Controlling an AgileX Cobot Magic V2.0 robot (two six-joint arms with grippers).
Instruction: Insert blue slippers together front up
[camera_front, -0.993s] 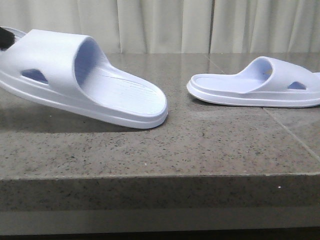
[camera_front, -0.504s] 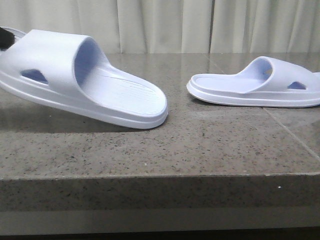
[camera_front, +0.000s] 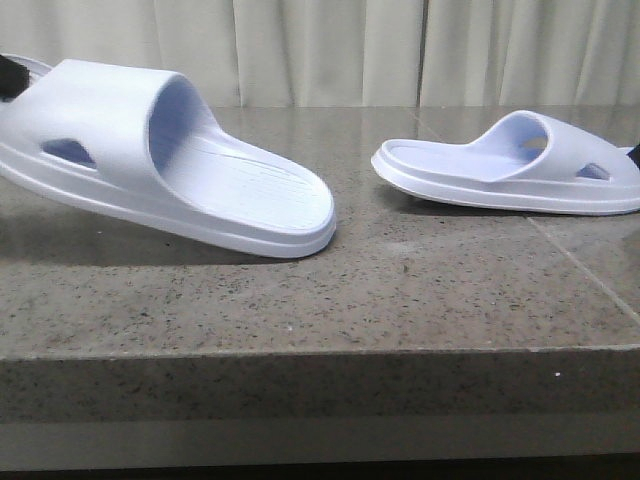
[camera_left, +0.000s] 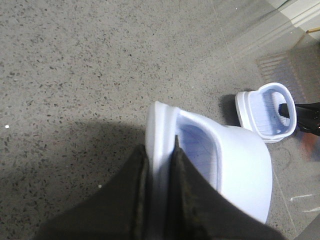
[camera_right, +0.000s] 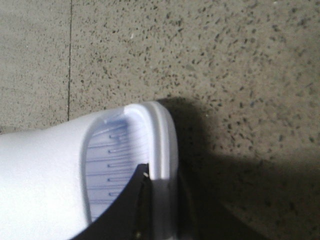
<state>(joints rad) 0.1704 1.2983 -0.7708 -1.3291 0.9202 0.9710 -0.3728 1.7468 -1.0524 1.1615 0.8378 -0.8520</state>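
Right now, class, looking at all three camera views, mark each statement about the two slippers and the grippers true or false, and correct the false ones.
1. The left gripper pinches the sole edge of the left slipper. True.
2. The right slipper lies flat. False: its near end is tilted up off the stone table.
3. The slippers are touching. False: they are apart.
4. The right gripper grips the right slipper's rim. True.

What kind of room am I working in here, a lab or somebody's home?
Hard to say; probably an indoor staged test bench. A speckled grey-brown stone countertop with tile-like seams, pale pleated curtains right behind it, and only two pale lavender-blue foam slide slippers on it.
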